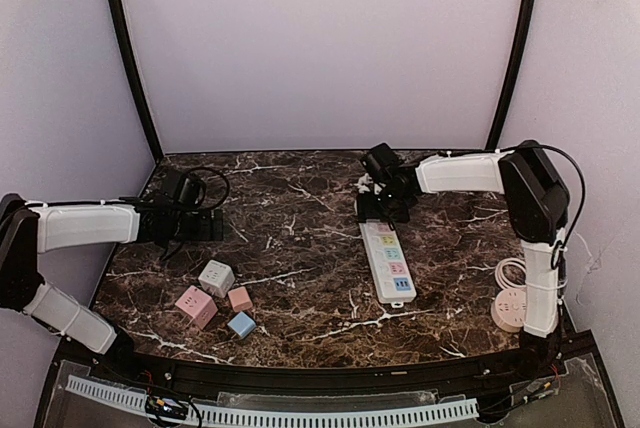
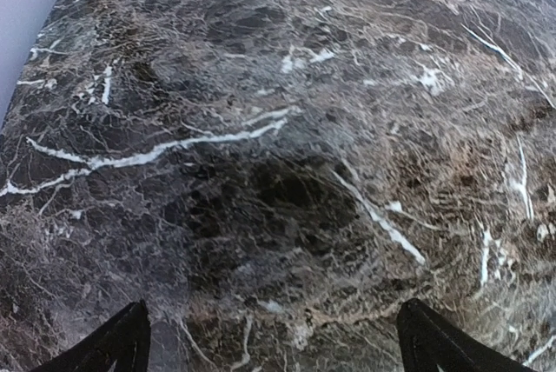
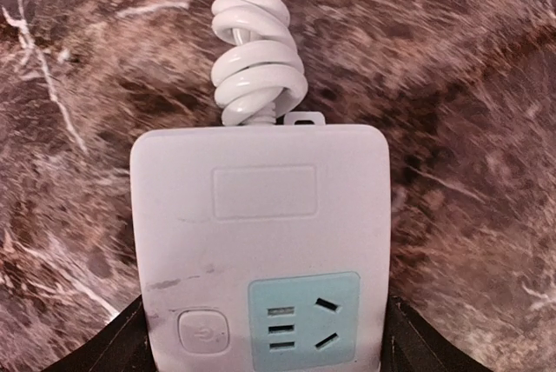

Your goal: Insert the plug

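While the right hand (image 1: 383, 208) bracketed the cord end of the white power strip (image 1: 389, 262), its dark fingers (image 3: 120, 348) lying against both long edges in a grip that was moving the strip, the left hand (image 1: 208, 225) hung over the marble bench (image 1: 300, 248) at far left, its fingers (image 2: 117, 346) spread wide with nothing between them.

No plug sat in any socket. Four small cubes lay clustered near the front left, well apart from the strip: a grey-white cube (image 1: 216, 277), a pink cube (image 1: 196, 306), a salmon cube (image 1: 240, 298) and a blue cube (image 1: 241, 324). They were judged to be the plugs, though no prongs showed.

The job in hand appeared to be fetching one. Done well, that meant lowering the empty hand squarely over a single cube, closing on two opposite flat faces without nudging its neighbours, and carrying it level. It would then be pressed straight down into the slots while the strip was held firm.

The strip lay lengthwise at centre right, with pastel socket panels along its top. A knotted white cord (image 3: 258, 50) led from its end, and a square power button (image 3: 202, 334) sat beside a pale-blue socket panel (image 3: 304, 320).
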Tool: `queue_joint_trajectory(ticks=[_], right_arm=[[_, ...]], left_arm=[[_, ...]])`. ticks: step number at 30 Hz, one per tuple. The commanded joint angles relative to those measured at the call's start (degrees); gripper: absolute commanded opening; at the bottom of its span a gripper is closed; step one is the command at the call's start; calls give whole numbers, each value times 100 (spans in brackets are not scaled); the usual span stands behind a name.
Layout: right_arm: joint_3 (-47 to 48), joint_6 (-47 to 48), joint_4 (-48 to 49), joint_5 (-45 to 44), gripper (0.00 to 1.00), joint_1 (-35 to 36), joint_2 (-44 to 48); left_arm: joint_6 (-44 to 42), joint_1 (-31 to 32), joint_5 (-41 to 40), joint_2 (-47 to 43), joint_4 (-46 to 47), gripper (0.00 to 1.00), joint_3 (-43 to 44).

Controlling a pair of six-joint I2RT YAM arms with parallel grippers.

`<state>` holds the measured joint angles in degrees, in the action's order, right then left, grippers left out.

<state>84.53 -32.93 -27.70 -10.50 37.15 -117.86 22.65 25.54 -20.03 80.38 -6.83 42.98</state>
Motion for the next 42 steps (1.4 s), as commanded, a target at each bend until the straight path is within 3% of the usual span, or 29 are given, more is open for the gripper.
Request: queue_joint_trajectory(ticks=[1, 5, 9, 16, 24, 37, 42], right_arm=[[826, -248, 217, 161, 75, 104, -449], [1342, -320, 231, 237, 79, 138, -707], [1415, -214, 212, 294, 98, 170, -609], [925, 41, 194, 189, 99, 170, 192], [50, 269, 213, 125, 99, 215, 1405], [-865, 481, 438, 185, 99, 355, 2396], [-1013, 545, 444, 133, 99, 355, 2534]], left_arm=[[-193, 137, 667, -481, -751, 100, -52], [-125, 347, 1090, -732, -704, 100, -200], [-65, 642, 955, -878, -918, 95, -192], [293, 1390, 134, -1298, -2002, 95, -120], [696, 1767, 178, -1971, -2317, 94, -401], [821, 2022, 15, -230, -2632, 95, -30], [838, 2050, -9, -25, -2605, 86, 25]])
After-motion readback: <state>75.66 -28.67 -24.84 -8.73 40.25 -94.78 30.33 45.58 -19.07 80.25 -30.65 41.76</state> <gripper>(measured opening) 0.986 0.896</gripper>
